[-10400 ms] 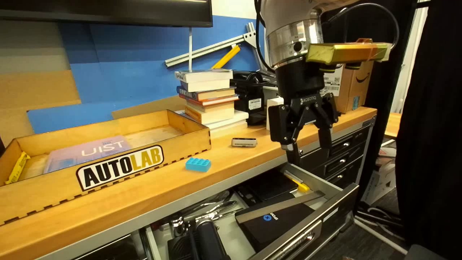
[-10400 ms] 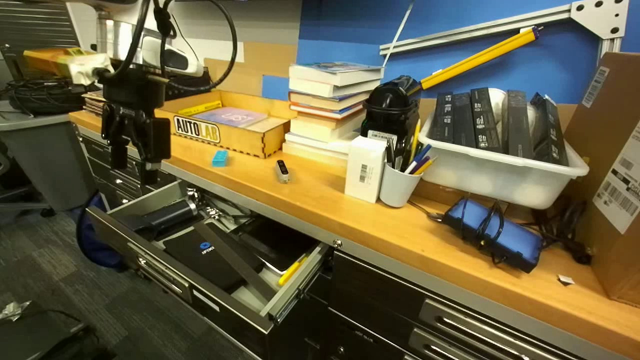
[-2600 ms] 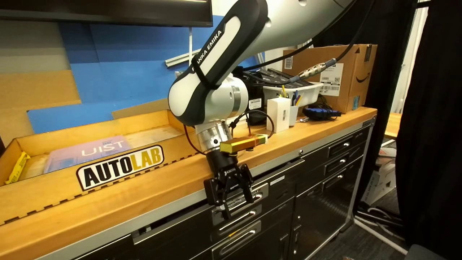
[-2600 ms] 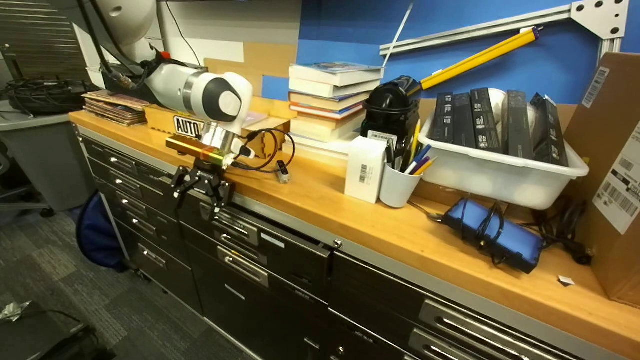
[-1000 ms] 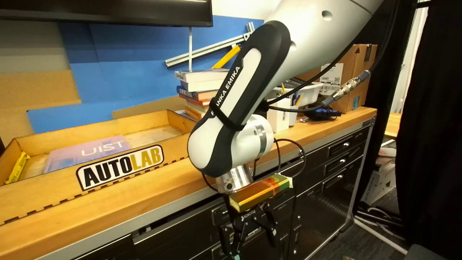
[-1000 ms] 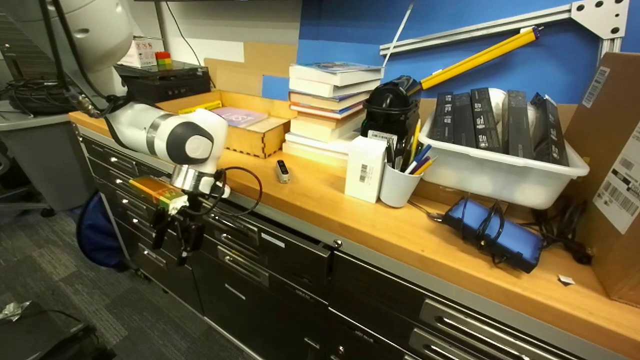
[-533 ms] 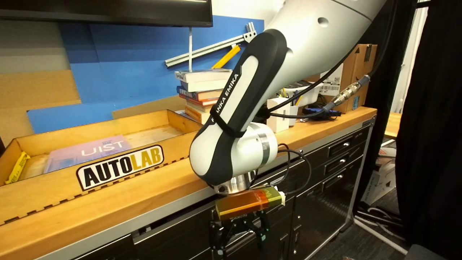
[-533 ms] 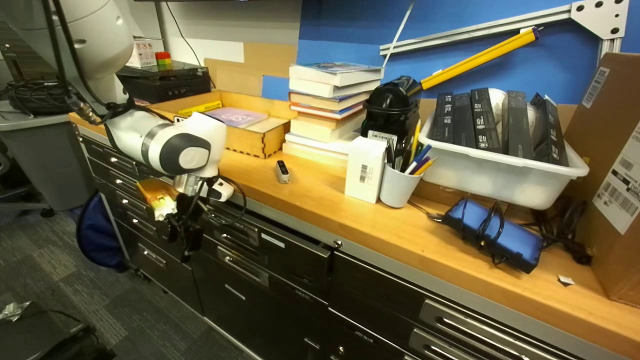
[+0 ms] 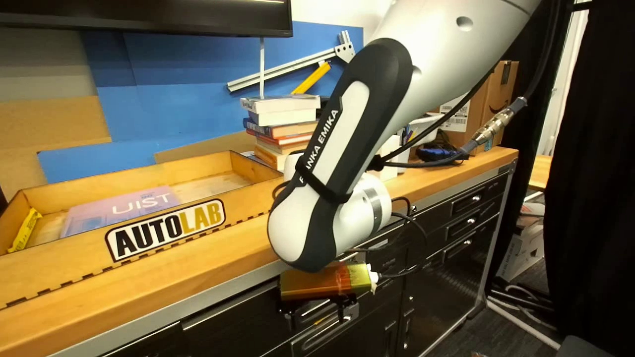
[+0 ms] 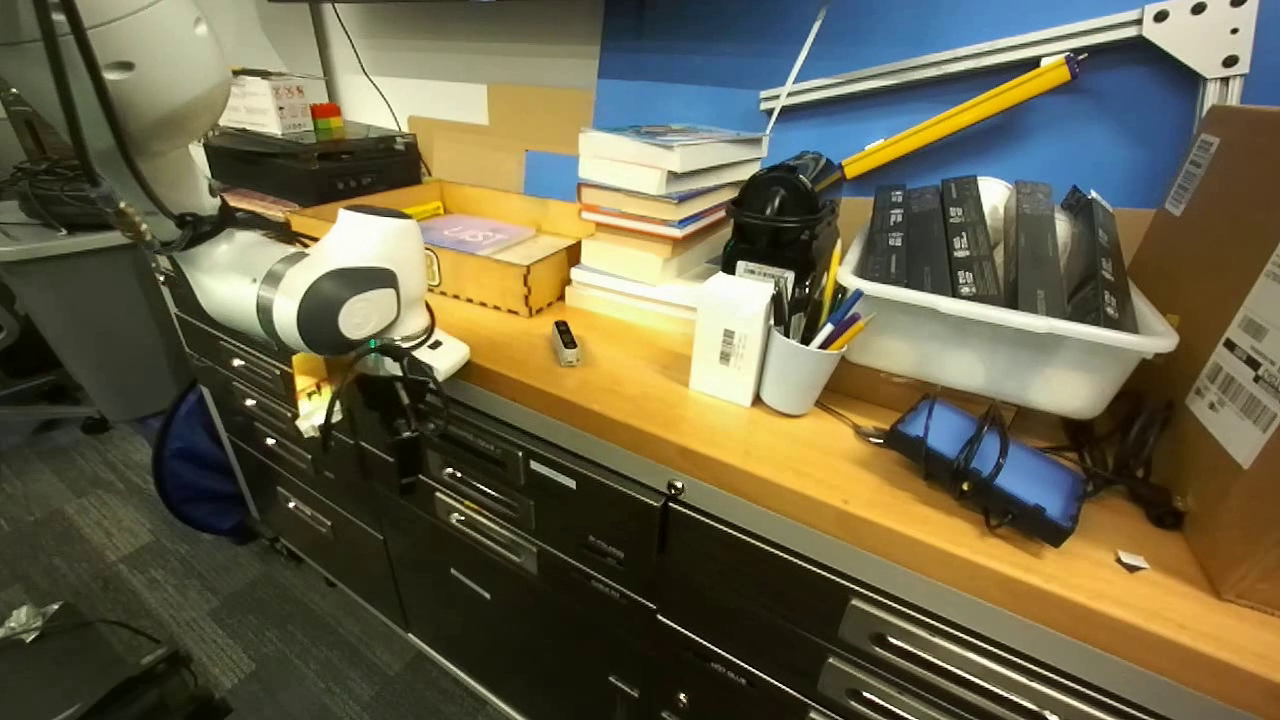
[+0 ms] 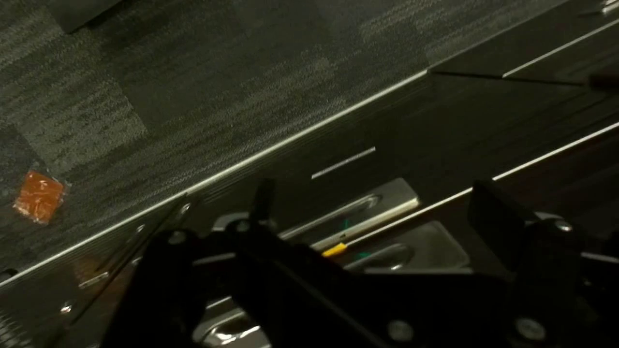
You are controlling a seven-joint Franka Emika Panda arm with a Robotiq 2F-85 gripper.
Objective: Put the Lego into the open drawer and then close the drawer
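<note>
Benchtop (image 10: 640,400) gadget (image 10: 566,345) — only in an exterior view; drawer (image 10: 600,515) closed.

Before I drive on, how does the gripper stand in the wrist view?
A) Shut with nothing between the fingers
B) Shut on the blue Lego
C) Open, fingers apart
C: the gripper holds its fingers wide apart, with a silvery drawer pull visible through the gap.

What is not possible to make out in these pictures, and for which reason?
Inside of the drawer, in both exterior views: hidden behind its front.
Lego: in no view; whether the drawer hides it, unclear.
Orange item, wrist view: too blurred to identify.
Black screen, in an exterior view: top cut off by picture edge.
</note>
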